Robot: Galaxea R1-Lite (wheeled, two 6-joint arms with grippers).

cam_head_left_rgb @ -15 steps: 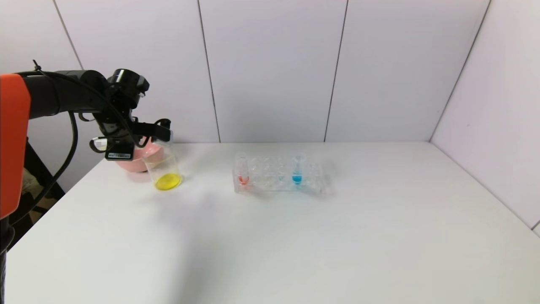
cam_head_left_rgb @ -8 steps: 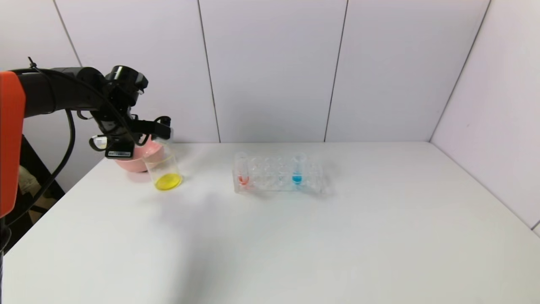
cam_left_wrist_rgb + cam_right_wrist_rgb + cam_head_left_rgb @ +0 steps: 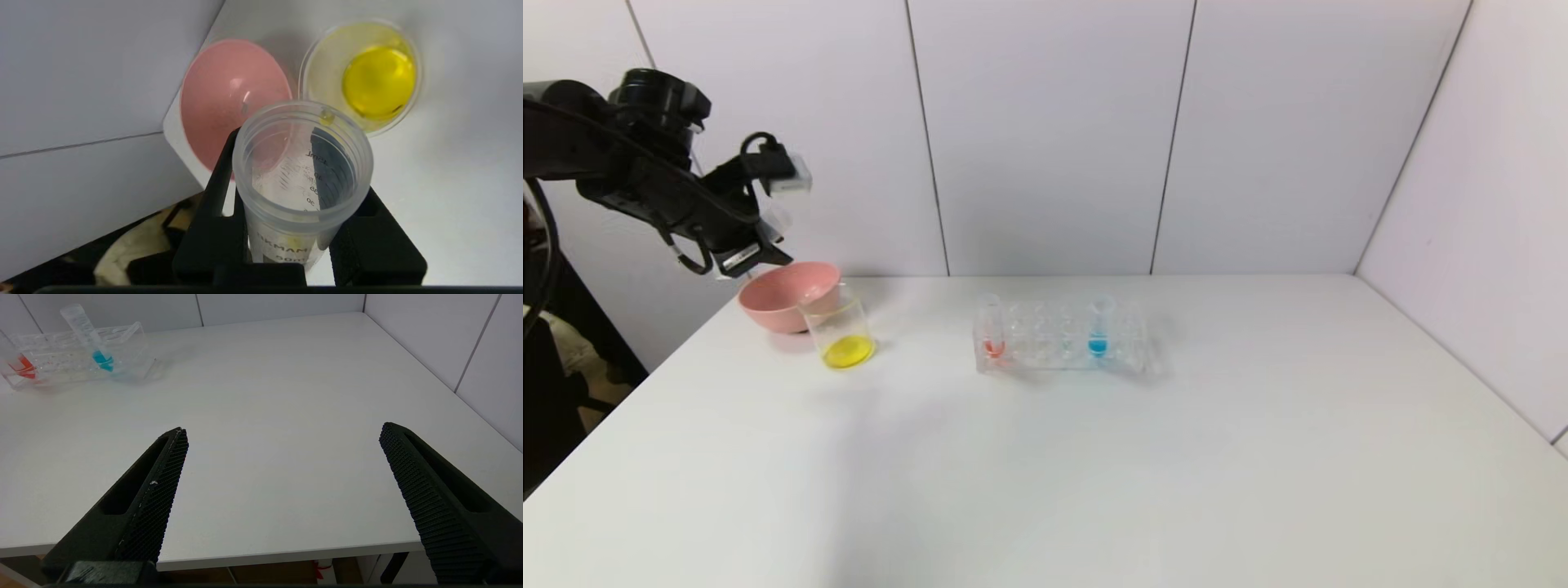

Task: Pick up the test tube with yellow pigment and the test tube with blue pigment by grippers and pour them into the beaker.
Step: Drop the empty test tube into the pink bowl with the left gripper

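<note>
1. Left claw (image 3: 768, 224) is hovering in the air above and to the left of the pink bowl (image 3: 788, 296), at the far left of the surface (image 3: 1094, 457).
2. Its fingers (image 3: 216, 192) are clamping on the test tube with yellow pigment (image 3: 302, 179), one on each side of the tube wall.
3. In the left wrist view, the tube's open mouth is facing the camera; the tube is looking nearly empty, with one small yellow drop sitting on its rim and printed graduation marks showing on its wall.
4. The beaker (image 3: 841, 331) is standing upright on the surface, touching or just beside the pink bowl on the side nearer the rack, and is holding a layer of yellow liquid at its bottom.
5. The test tube with blue pigment (image 3: 1099, 327) is standing in the clear rack (image 3: 1062, 339) near the middle of the surface, toward the rack's right end, well apart from the beaker.
6. A red-orange-tipped tube (image 3: 992, 331) is occupying the rack's left end.
7. Right claw (image 3: 282, 490) is hanging over the near edge of the surface, well apart from the rack, with its fingers spread wide and gripping nothing.
</note>
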